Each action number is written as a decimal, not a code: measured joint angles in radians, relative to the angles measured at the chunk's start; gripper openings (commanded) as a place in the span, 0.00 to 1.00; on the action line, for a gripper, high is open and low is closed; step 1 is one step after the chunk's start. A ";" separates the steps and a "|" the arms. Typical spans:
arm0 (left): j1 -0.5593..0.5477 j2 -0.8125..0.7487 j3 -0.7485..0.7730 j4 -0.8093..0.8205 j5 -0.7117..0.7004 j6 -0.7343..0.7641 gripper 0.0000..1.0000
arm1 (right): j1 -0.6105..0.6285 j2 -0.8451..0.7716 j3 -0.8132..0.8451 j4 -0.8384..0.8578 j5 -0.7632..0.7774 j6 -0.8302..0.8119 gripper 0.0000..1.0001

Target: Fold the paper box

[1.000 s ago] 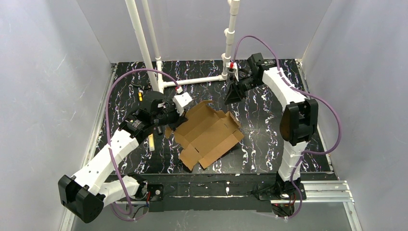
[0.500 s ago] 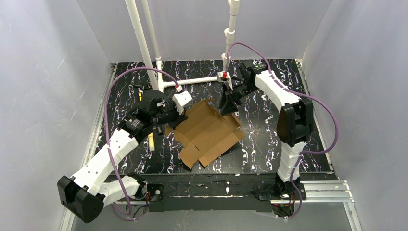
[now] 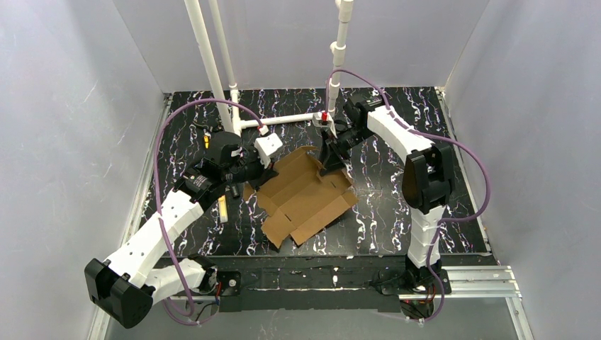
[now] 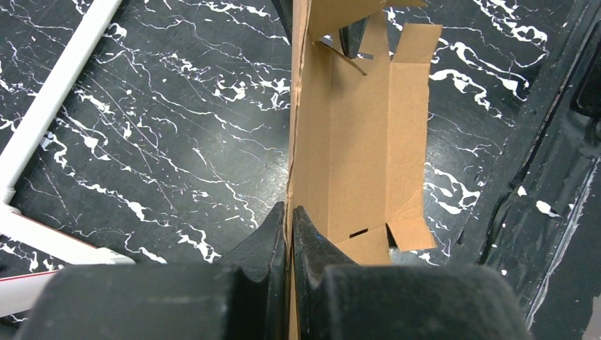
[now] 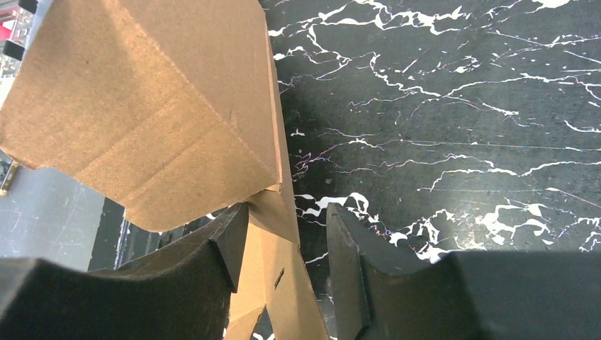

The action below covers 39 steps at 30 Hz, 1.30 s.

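Once apart, right jaws astride box (image 3: pixel 305 195)

Left arm (image 3: pixel 166 216) stretches toward 1 o'clock, left gripper (image 4: pixel 289 212) pinched tight; right arm (image 3: pixel 397 132) rises, forearm angling toward 10 o'clock, right gripper (image 5: pixel 287 210) with jaws parted

Pale grey walls (image 3: pixel 71 106) box in a black, white-veined tabletop (image 3: pixel 383 212) — white pipes (image 3: pixel 208 64) behind.

A black bench (image 3: pixel 397 198) veined with white fills the enclosure floor. White pipes (image 3: pixel 212 71) rise from its far side, joined by a horizontal pipe (image 3: pixel 283 120) lying on the surface. A small pale tan block (image 3: pixel 222 210) lies near the left edge. Grey walls (image 3: pixel 71 106) surround it.
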 measured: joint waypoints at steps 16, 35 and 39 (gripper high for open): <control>0.000 -0.008 -0.004 0.055 0.025 -0.049 0.00 | 0.006 0.044 0.000 -0.045 -0.078 -0.047 0.41; 0.000 -0.021 -0.021 0.082 0.025 -0.064 0.00 | 0.010 0.064 0.013 -0.136 -0.104 -0.157 0.37; 0.000 -0.019 -0.021 0.069 0.018 -0.043 0.00 | 0.010 0.058 0.012 -0.054 -0.052 -0.045 0.61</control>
